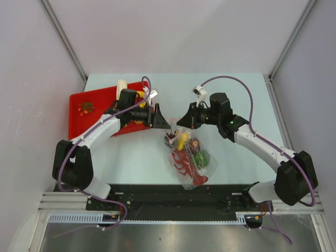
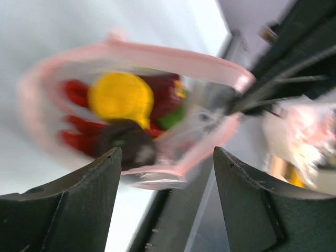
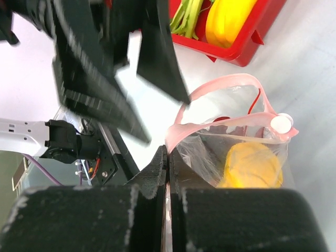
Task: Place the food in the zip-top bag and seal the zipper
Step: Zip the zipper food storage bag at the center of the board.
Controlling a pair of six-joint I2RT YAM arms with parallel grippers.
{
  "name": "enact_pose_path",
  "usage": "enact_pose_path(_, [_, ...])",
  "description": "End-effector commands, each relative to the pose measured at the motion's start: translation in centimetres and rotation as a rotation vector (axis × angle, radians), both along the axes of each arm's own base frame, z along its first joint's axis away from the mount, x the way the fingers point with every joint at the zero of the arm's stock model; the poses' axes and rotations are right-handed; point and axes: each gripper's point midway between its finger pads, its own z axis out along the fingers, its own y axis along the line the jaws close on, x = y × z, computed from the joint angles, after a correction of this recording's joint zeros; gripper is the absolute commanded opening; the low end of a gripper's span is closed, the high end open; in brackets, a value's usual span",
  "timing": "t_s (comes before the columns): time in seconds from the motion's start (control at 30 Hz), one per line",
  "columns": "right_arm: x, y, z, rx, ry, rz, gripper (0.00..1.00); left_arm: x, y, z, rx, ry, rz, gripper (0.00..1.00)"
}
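We see the clear bag [image 1: 190, 157] lying on the pale table [image 1: 131, 157] between the two arms, its closed end towards the arm bases and its mouth towards the two claws. The pink zipper [image 2: 173, 55] is unsealed, and the mouth gapes in a wide loop. Inside the bag we make out a red lobster [image 1: 184, 164], a green pepper [image 1: 200, 157], a yellow pear [image 2: 121, 97] and a dark round fruit [image 2: 126, 146]. The right claw [image 3: 168, 157] has its fingers pressed together on the bag's pink rim at one end of the mouth, and the strip runs straight into the seam between them. The left claw [image 2: 165, 157] stands with its fingers well apart and nothing between them. The open mouth lies just beyond its tips, though its wrist view is too blurred for us to say whether a finger touches the plastic. From above, the left claw [image 1: 166, 124] and the right claw [image 1: 184, 121] face each other closely over the mouth. Behind the left arm, a red tray [image 1: 86, 118] sits at the far left of the table, with a yellow piece [image 3: 226, 18] and some green stalks [image 3: 186, 13] in it.
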Motion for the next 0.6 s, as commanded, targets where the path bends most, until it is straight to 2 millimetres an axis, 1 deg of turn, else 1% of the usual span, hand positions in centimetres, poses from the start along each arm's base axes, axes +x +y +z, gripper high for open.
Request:
enact_pose_path(0.0, [-0.1, 0.3, 1.5, 0.027, -0.07, 0.033, 0.0, 4.2, 3.0, 1.0, 0.111, -0.223, 0.175, 0.75])
enact_pose_path(0.07, [-0.1, 0.2, 2.0, 0.029, -0.092, 0.038, 0.0, 5.3, 4.0, -0.7, 0.195, -0.22, 0.217, 0.75])
enact_pose_path(0.1, [-0.2, 0.2, 2.5, 0.035, -0.104, 0.04, 0.0, 5.4, 4.1, -1.2, 0.213, -0.217, 0.215, 0.75])
enact_pose_path(0.13, [-0.3, 0.2, 2.7, 0.04, -0.106, 0.043, 0.0, 6.0, 4.3, -2.1, 0.25, -0.227, 0.215, 0.75])
enact_pose_path(0.17, [-0.8, 0.1, 2.5, 0.03, -0.084, 0.049, 0.0, 5.6, 4.0, -2.7, 0.283, -0.216, 0.198, 0.75])
enact_pose_path(0.23, [-1.0, 0.1, 3.1, 0.041, -0.099, 0.056, 0.0, 6.0, 3.4, -3.6, 0.308, -0.216, 0.177, 0.74])
enact_pose_path(0.3, [-1.7, 0.5, 3.5, 0.05, -0.11, 0.081, 0.0, 5.7, 2.3, -4.1, 0.324, -0.208, 0.138, 0.74])
enact_pose_path(0.33, [-2.1, 0.7, 3.9, 0.057, -0.125, 0.095, 0.0, 6.1, 1.8, -3.8, 0.321, -0.207, 0.142, 0.73])
enact_pose_path(0.37, [-2.4, 0.9, 4.1, 0.053, -0.149, 0.11, 0.0, 6.0, 1.1, -4.4, 0.322, -0.184, 0.128, 0.72])
enact_pose_path(0.43, [-3.2, 1.4, 4.2, 0.047, -0.172, 0.138, 0.0, 6.2, -0.2, -3.3, 0.279, -0.194, 0.111, 0.69])
enact_pose_path(0.47, [-3.5, 1.4, 4.2, 0.033, -0.202, 0.154, 0.0, 5.8, -1.1, -3.3, 0.274, -0.201, 0.085, 0.67])
enact_pose_path(0.57, [-3.9, 1.6, 4.5, 0.018, -0.25, 0.173, 0.0, 4.5, -3.0, -1.8, 0.224, -0.24, -0.018, 0.52])
